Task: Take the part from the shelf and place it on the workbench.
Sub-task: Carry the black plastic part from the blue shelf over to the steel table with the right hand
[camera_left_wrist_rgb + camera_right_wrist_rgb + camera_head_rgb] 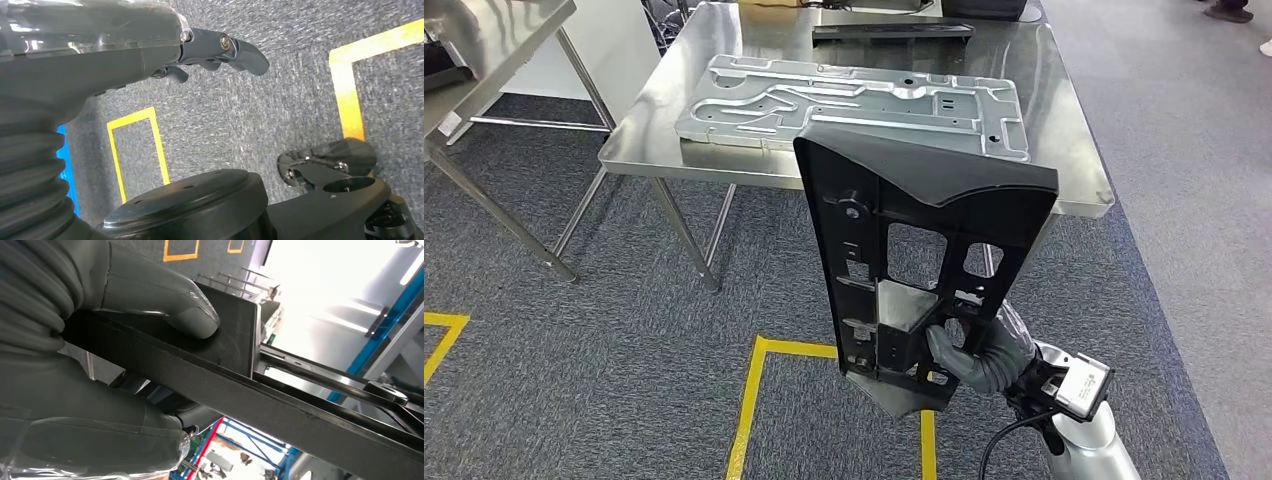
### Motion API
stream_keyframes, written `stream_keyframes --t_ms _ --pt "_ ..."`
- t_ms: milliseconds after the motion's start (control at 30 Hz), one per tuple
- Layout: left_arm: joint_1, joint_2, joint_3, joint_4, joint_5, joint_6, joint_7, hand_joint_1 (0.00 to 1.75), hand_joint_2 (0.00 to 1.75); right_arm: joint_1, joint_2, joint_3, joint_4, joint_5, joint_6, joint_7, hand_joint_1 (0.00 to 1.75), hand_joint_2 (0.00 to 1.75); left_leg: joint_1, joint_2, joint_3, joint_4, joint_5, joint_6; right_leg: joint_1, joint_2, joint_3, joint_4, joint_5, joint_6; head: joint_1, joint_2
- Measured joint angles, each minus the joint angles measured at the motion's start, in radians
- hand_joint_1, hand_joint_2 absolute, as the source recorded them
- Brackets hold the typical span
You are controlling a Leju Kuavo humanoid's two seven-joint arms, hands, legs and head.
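The left robot hand [210, 52] hangs over grey carpet, fingers loosely apart, grasping nothing. At 12 o'clock, a polished steel bench [654, 110] carries a stamped silver plate [854, 100]. At 5 o'clock, the right robot hand [979, 350] grips the matte black, cut-out part [914, 240] upright; the right wrist view shows its thumb [165, 295] pressed on the part's smooth flat panel.

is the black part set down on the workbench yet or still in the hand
Still in the hand: the right hand grips the black part by its lower end, held upright over the carpet, short of the workbench.

Metal plate [854, 105] on workbench [1074, 150]
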Motion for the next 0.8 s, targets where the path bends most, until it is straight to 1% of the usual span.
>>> stream_keyframes --t_ms 33,67,100,167,200,233,267,300,367,400,433,467,500,533,567,600,633,667,733,767,800 --pt "0.001 0.000 0.000 0.000 0.000 -0.001 0.001 0.00 1.75 0.000 0.000 0.000 0.001 0.000 0.000 0.000 1.75 1.75 0.000 -0.001 0.009 0.002 -0.010 -0.005 -0.003 -0.001 0.023 -0.063 0.041 0.002 0.000 0.000" --pt "0.002 0.000 0.000 0.000 -0.001 -0.001 0.001 0.00 1.75 0.000 0.000 0.000 0.000 0.001 0.000 0.000 1.75 1.75 -0.001 -0.001 0.013 0.006 -0.020 -0.011 -0.002 -0.002 0.044 -0.120 0.064 0.000 0.000 0.000" --pt "0.003 0.000 0.000 0.000 -0.001 -0.002 0.000 0.00 1.75 0.000 0.000 0.000 0.000 0.002 0.000 0.001 1.75 1.75 -0.003 -0.001 0.014 0.008 -0.028 -0.017 -0.001 -0.002 0.056 -0.155 0.072 -0.003 0.000 0.000" --pt "0.002 0.000 0.000 0.000 -0.001 -0.002 0.000 0.00 1.75 0.000 0.000 -0.001 0.000 0.003 0.000 0.002 1.75 1.75 -0.006 0.000 0.014 0.008 -0.038 -0.028 0.003 0.002 0.063 -0.172 0.057 -0.017 0.000 0.000" --pt "0.002 0.000 0.000 0.000 -0.001 -0.002 0.000 0.00 1.75 0.000 0.000 -0.001 0.000 0.003 0.000 0.002 1.75 1.75 -0.005 0.002 0.018 0.006 -0.042 -0.034 0.002 0.003 0.065 -0.172 0.053 -0.024 0.000 0.000" --pt "0.001 0.000 0.000 0.000 -0.001 -0.002 0.000 0.00 1.75 -0.001 0.000 -0.001 -0.001 0.003 0.000 0.001 1.75 1.75 -0.003 0.002 0.020 0.016 -0.049 -0.039 0.001 0.004 0.071 -0.174 0.048 -0.031 0.000 0.000" --pt "0.000 0.000 0.000 0.000 -0.001 -0.002 0.000 0.00 1.75 -0.002 -0.001 -0.001 -0.002 0.003 0.000 0.001 1.75 1.75 -0.002 0.003 0.013 0.041 -0.061 -0.044 0.000 0.004 0.078 -0.177 0.043 -0.037 0.000 0.000" --pt "-0.001 0.000 0.000 0.000 0.000 -0.002 -0.002 0.00 1.75 -0.003 -0.001 -0.001 -0.002 0.003 0.001 0.001 1.75 1.75 -0.001 0.003 -0.008 0.091 -0.082 -0.048 -0.001 0.003 0.087 -0.179 0.038 -0.043 0.000 0.000" --pt "-0.007 0.001 0.000 0.000 0.002 -0.002 -0.007 0.00 1.75 -0.004 -0.001 -0.001 -0.002 0.003 0.002 0.001 1.75 1.75 -0.001 0.004 -0.090 0.236 -0.130 -0.054 0.002 0.000 0.102 -0.179 0.024 -0.050 0.000 0.000" --pt "-0.011 0.001 0.001 0.000 0.004 -0.002 -0.010 0.00 1.75 -0.003 -0.001 0.000 -0.002 0.003 0.002 0.001 1.75 1.75 -0.001 0.004 -0.130 0.296 -0.140 -0.055 0.003 -0.001 0.110 -0.179 0.017 -0.051 0.000 0.000" --pt "-0.015 0.001 0.001 0.000 0.005 -0.002 -0.011 0.00 1.75 -0.003 -0.001 0.000 -0.002 0.003 0.003 0.001 1.75 1.75 -0.001 0.004 -0.153 0.320 -0.129 -0.053 0.005 -0.001 0.121 -0.179 0.009 -0.051 0.000 0.000" --pt "-0.017 0.001 0.001 0.000 0.006 -0.002 -0.012 0.00 1.75 -0.003 -0.001 0.000 -0.002 0.003 0.004 0.001 1.75 1.75 -0.002 0.004 -0.156 0.302 -0.096 -0.049 0.006 0.000 0.133 -0.179 0.001 -0.051 0.000 0.000" --pt "-0.016 0.001 0.001 0.000 0.006 -0.002 -0.011 0.00 1.75 -0.003 -0.001 0.000 -0.002 0.003 0.005 0.001 1.75 1.75 -0.003 0.004 -0.144 0.248 -0.046 -0.043 0.007 0.001 0.146 -0.179 -0.008 -0.050 0.000 0.000" --pt "-0.014 0.001 0.001 0.000 0.005 -0.002 -0.011 0.00 1.75 -0.003 -0.001 0.000 -0.002 0.003 0.005 0.001 1.75 1.75 -0.005 0.004 -0.123 0.183 0.001 -0.036 0.007 0.002 0.159 -0.181 -0.017 -0.048 0.000 0.000" --pt "-0.011 0.001 0.001 0.000 0.005 -0.002 -0.010 0.00 1.75 -0.004 -0.001 0.000 -0.002 0.003 0.006 0.001 1.75 1.75 -0.009 0.004 -0.106 0.127 0.033 -0.029 0.008 0.003 0.168 -0.182 -0.024 -0.045 0.000 0.000" --pt "-0.009 0.001 0.001 0.000 0.004 -0.002 -0.010 0.00 1.75 -0.004 -0.001 0.000 -0.002 0.003 0.006 0.001 1.75 1.75 -0.013 0.005 -0.091 0.083 0.046 -0.021 0.009 0.004 0.173 -0.183 -0.028 -0.039 0.000 0.000" --pt "-0.007 0.001 0.001 0.000 0.004 -0.002 -0.010 0.00 1.75 -0.003 -0.001 0.000 -0.002 0.003 0.006 0.001 1.75 1.75 -0.016 0.005 -0.084 0.061 0.043 -0.016 0.009 0.004 0.175 -0.186 -0.029 -0.033 0.000 0.000" --pt "-0.007 0.002 0.001 0.000 0.003 -0.002 -0.010 0.00 1.75 -0.003 -0.001 0.000 -0.001 0.003 0.007 0.001 1.75 1.75 -0.018 0.005 -0.081 0.049 0.037 -0.011 0.011 0.004 0.176 -0.186 -0.026 -0.025 0.000 0.000" --pt "-0.006 0.001 0.001 0.000 0.002 -0.002 -0.010 0.00 1.75 -0.004 -0.001 0.000 -0.002 0.003 0.008 0.001 1.75 1.75 -0.013 0.002 -0.064 0.028 0.033 -0.001 0.010 0.004 0.177 -0.177 -0.020 -0.013 0.000 0.000" --pt "-0.005 0.001 0.001 0.000 0.001 -0.002 -0.010 0.00 1.75 -0.006 -0.001 0.000 -0.002 0.003 0.008 0.001 1.75 1.75 -0.011 0.001 -0.051 0.019 0.032 0.005 0.010 0.004 0.170 -0.157 -0.024 -0.009 0.000 0.000" --pt "-0.003 0.001 0.001 0.000 0.000 -0.002 -0.010 0.00 1.75 -0.009 0.001 -0.001 -0.002 0.002 0.008 0.000 1.75 1.75 -0.009 0.000 -0.038 0.011 0.029 0.010 0.009 0.004 0.150 -0.122 -0.037 -0.006 0.000 0.000"
